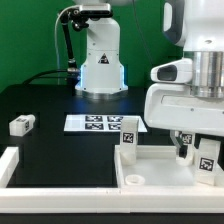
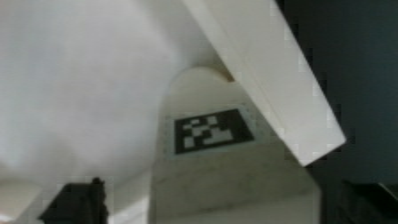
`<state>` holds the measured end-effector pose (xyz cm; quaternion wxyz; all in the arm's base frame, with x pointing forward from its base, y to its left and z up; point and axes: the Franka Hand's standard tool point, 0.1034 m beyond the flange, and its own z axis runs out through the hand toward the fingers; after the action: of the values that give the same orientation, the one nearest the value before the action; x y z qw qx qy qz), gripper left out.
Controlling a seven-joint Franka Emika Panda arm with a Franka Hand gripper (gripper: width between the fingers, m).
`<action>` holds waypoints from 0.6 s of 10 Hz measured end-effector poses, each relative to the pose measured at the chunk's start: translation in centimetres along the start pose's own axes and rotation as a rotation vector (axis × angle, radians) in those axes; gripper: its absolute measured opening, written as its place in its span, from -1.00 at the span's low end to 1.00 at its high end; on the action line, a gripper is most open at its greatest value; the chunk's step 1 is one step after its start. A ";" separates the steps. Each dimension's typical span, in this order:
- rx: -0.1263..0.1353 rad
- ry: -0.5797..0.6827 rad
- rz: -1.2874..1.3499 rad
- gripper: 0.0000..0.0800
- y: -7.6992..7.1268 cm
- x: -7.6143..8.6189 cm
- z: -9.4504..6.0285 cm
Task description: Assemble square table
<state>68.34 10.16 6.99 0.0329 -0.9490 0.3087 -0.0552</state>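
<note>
On the black table point(image 1: 50, 100), at the corner of the slab point(image 1: 160, 170) on the exterior view's right: my pincer point(image 2: 222, 204), open, straddles an upright leg point(image 1: 207, 158) standing on the slab; in the wrist view both fingers point(image 2: 80, 203) stand wide of the leg's sides and touch neither, with its tag facing the camera. I judge the step to be seating this leg in its corner socket; how deep it sits I cannot tell. To do it well: leave the slab flat and undragged, so that any turning goes into the leg alone; keep the leg plumb over its socket; centre it between the fingers and close evenly on two opposite faces; turn about the leg's own axis; open fully before lifting straight up. Count, largest first: one slab; one rail point(image 1: 8, 165) at the near edge, on the exterior view's left; one marker board point(image 1: 72, 122) behind the slab; four legs in view, namely the one I straddle, a second leg point(image 1: 130, 142) upright on the slab toward the exterior view's left, and a loose leg point(image 1: 22, 124) lying well apart on the table; a fourth stands upright at the slab's back right, behind my finger; one pincer, two fingers.
</note>
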 end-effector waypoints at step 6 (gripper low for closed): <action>-0.010 -0.005 0.340 -0.27 0.4 0.0 0.2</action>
<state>68.13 9.80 6.76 0.0377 -0.8833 0.4652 -0.0451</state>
